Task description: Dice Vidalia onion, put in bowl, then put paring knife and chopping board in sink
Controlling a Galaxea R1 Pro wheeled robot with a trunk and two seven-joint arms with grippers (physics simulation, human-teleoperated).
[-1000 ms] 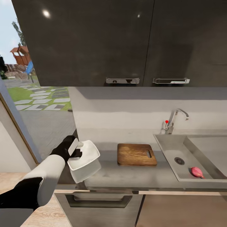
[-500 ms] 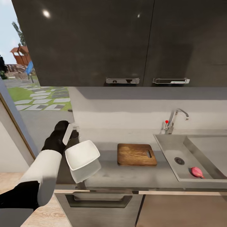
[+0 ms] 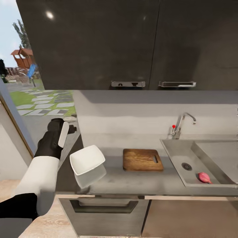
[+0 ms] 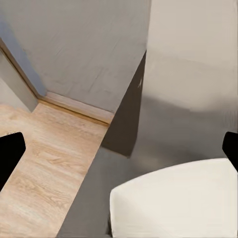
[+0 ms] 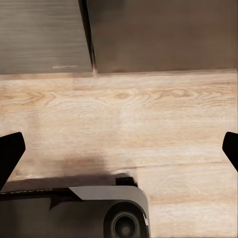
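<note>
the left end effector (image 3: 71, 124) is hovering released above the desk's (image 3: 138, 180) left end, holding nothing. the bowl (image 3: 87, 160) is sitting empty below it, left of the chopping board (image 3: 142, 159). the vidalia onion (image 3: 204, 177) is lying in the sink (image 3: 211, 155). the right end effector (image 5: 119, 153) is gaping over the wood floor (image 5: 148, 124).

Daylight pours in from the garden doorway (image 3: 23, 96) beyond the left jaws, while the black cabinets (image 3: 99, 43) overhead stay dim, showing just two small pinpoint glints and a faint sheen. The glossy surface (image 3: 132, 180) mirrors the bowl (image 3: 87, 160) in a soft reflection directly beneath it, and a broad soft shadow bands the wall under the cabinets. Everything renders slightly soft and smeary, and in the right wrist view the floor (image 5: 148, 129) carries a blurred dark shadow between the jaws.
</note>
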